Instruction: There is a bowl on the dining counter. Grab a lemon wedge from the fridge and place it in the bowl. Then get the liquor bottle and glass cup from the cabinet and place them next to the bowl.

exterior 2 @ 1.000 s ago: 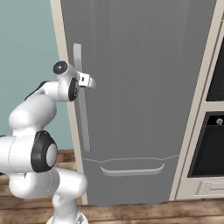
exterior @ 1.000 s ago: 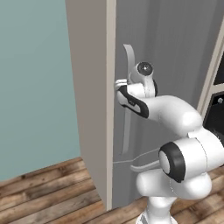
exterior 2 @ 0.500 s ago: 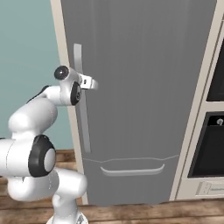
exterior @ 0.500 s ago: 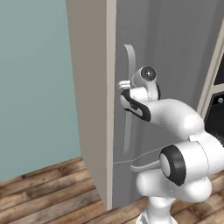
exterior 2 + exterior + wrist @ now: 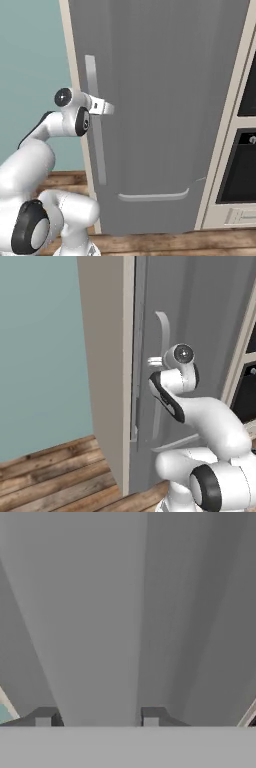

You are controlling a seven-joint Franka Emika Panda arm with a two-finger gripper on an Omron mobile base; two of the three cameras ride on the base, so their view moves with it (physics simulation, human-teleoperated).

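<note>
Tall flat grey fridge (image 5: pixel 165 100) with beige surround is taking up the centre and right of the right base frame; door looks ajar, pulled partly open. Its long light-grey vertical bar handle (image 5: pixel 95 125) is running top to bottom in the left-centre of that frame, long axis upright, standing just proud of the door near the hinge-free edge. In the left base frame the same handle (image 5: pixel 161 351) is curving down the middle, beside the beige side panel (image 5: pixel 107 356).

The white arm's two-finger gripper (image 5: pixel 104 107) is sitting at the handle's upper half, right against the bar. In the hand frame the two dark fingertips (image 5: pixel 46 717) are rising at the bottom with the pale bar between them, running straight up the frame. Fingers are closed on either side of the bar, gripping it; bracketing the handle.

Judgement: the grasp turns on staying closed across the bar's width while pulling outward, away from the door face.

Dark oven front (image 5: pixel 240 175) is sitting at lower right.
</note>
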